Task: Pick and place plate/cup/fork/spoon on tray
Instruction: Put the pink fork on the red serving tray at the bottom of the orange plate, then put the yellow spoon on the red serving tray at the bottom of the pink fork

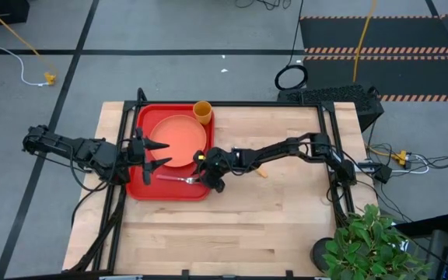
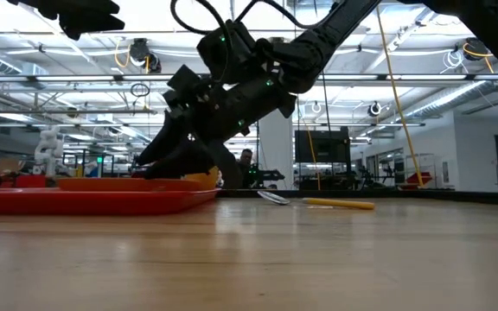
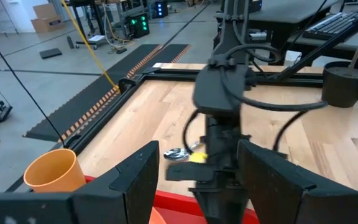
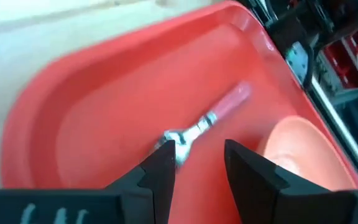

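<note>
The red tray (image 1: 142, 187) lies at the table's left. On it, the salmon plate (image 1: 179, 140) lies flat and the orange-yellow cup (image 1: 202, 111) stands upright in the far right corner. The fork (image 4: 213, 117), with a pink-red handle, lies flat on the tray floor near the plate, as the high view (image 1: 179, 180) also shows. My right gripper (image 4: 199, 149) is open just above the fork's tine end, at the tray's right rim (image 1: 206, 173). The spoon (image 1: 261, 173) lies on the bare table to the right. My left gripper (image 1: 158, 154) is open and empty over the tray's left part.
The spoon (image 2: 318, 201) lies on the wood just right of the tray (image 2: 85, 200) and beside my right arm. A black frame borders the table. A potted plant (image 1: 372, 245) stands at the near right corner. The near half of the table is bare wood.
</note>
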`<control>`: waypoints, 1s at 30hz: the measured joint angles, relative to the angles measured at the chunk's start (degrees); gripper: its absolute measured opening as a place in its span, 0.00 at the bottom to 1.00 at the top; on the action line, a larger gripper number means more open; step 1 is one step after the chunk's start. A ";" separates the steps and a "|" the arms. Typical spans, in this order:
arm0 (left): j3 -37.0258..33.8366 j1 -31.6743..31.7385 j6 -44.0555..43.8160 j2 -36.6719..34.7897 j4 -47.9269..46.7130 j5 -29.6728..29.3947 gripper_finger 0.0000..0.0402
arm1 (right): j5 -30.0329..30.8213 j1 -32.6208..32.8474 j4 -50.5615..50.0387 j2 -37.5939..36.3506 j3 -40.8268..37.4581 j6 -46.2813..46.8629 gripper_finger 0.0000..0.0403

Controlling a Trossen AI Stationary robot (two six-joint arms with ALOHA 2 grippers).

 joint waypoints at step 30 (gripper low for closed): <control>0.00 0.11 4.14 3.75 6.06 5.53 0.54 | 10.90 -1.25 -39.31 -21.49 -0.02 34.18 0.33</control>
